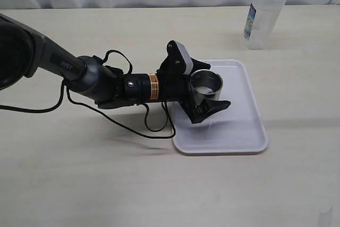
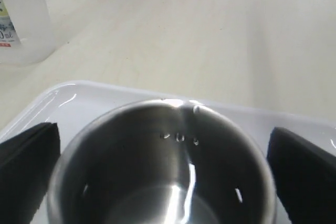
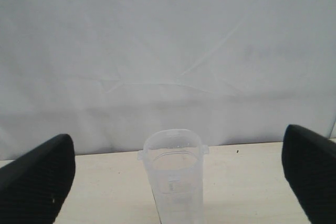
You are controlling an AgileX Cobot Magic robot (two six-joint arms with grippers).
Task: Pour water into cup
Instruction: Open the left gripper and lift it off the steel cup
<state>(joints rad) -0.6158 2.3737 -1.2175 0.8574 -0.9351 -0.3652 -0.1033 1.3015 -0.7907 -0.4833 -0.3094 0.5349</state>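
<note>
The cup [image 1: 206,84] is silver-grey, the tray [image 1: 249,131] white, the far-right pitcher [image 1: 267,9] translucent (its label [image 1: 250,22] blue-green), the table [image 1: 106,184] pale beige, the arm [image 1: 101,75] black, orange-banded.

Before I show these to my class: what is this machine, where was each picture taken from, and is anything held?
It is a two-armed robot; each arm ends in a two-fingered claw. One picture is from a camera off the arms, two from cameras on the wrists. On the table lies a white tray holding a steel cup; a clear plastic pitcher stands off the tray. The left claw is open, its fingers either side of the cup. The right claw, also open, faces the pitcher. Nothing is held.
</note>
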